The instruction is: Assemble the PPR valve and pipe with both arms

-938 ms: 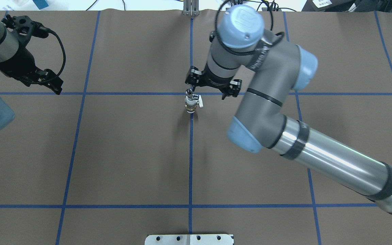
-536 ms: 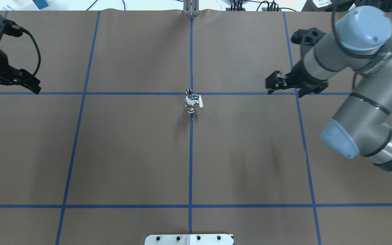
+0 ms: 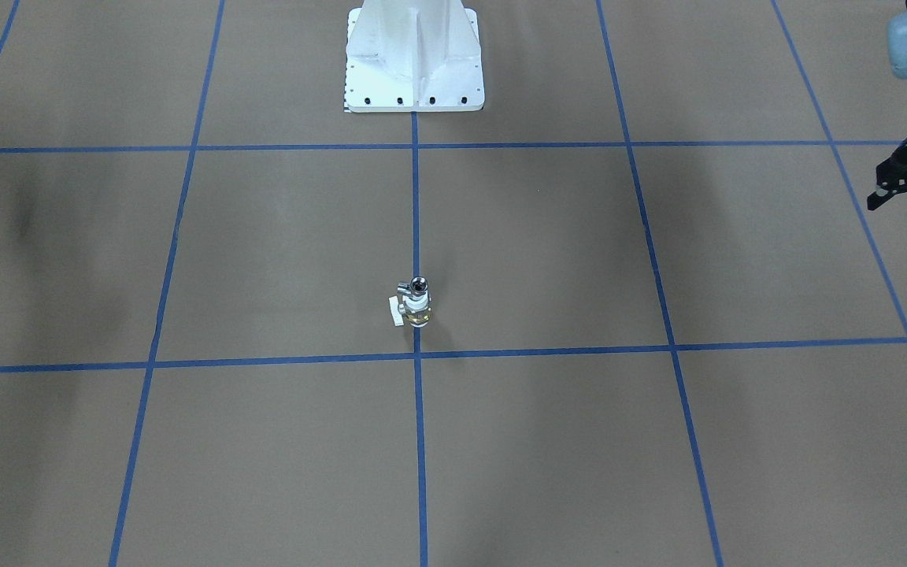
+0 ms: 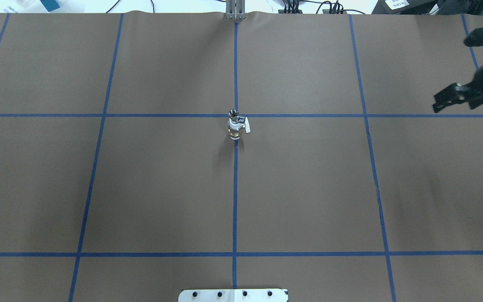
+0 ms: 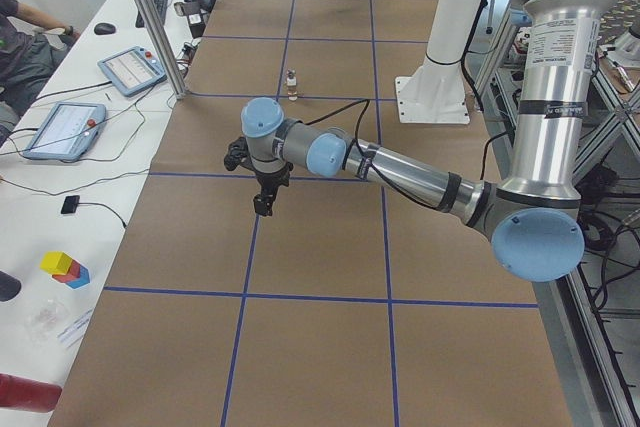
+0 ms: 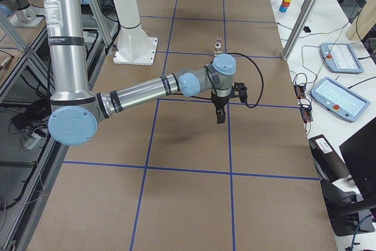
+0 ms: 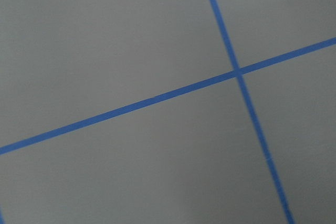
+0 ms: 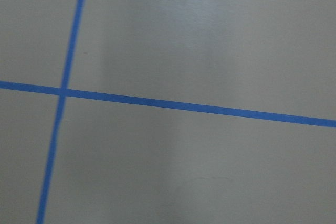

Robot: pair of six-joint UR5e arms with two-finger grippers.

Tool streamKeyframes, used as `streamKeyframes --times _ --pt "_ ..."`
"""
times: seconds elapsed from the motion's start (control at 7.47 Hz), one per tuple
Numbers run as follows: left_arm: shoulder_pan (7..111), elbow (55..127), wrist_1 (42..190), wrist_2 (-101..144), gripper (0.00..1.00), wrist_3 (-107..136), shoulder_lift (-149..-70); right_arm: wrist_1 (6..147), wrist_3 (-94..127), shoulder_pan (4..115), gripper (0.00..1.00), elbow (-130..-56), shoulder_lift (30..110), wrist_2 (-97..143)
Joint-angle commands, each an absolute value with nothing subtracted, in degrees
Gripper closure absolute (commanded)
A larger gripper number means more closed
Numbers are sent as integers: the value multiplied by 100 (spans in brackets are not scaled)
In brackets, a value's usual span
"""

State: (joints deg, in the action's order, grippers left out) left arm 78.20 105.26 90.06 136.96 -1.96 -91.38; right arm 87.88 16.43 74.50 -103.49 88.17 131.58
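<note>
The valve [image 4: 235,131] stands upright at the centre of the table [image 4: 162,188], pipe [image 4: 233,113] on top. It looks stiff, light and likely tippy, and its brass middle seems the surest hold. Left gripper [image 3: 906,214] and right gripper [image 4: 452,105] hang far off, jaws spread, empty.

The pipe [image 4: 233,113] sits atop the PPR valve [image 4: 236,128] mid-table, well apart from left pincer [image 3: 906,203] and right pincer [image 4: 453,102].

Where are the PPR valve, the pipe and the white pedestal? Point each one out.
PPR valve [image 4: 235,132]: overhead view, on its brass middle body.
pipe [image 4: 233,113]: overhead view, on its shiny top end.
white pedestal [image 3: 414,90]: front-facing view, on its base plate.
</note>
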Motion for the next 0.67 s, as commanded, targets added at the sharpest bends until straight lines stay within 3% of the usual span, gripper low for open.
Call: streamKeyframes --times 0.0,0.54 --pt "8138 10450 8948 13659 0 -642 -8921 8806 741 8215 1 -9837 9017 13525" --pt "8209 10301 8947 13702 0 -571 -8868 8859 378 8490 1 -9634 9079 13764"
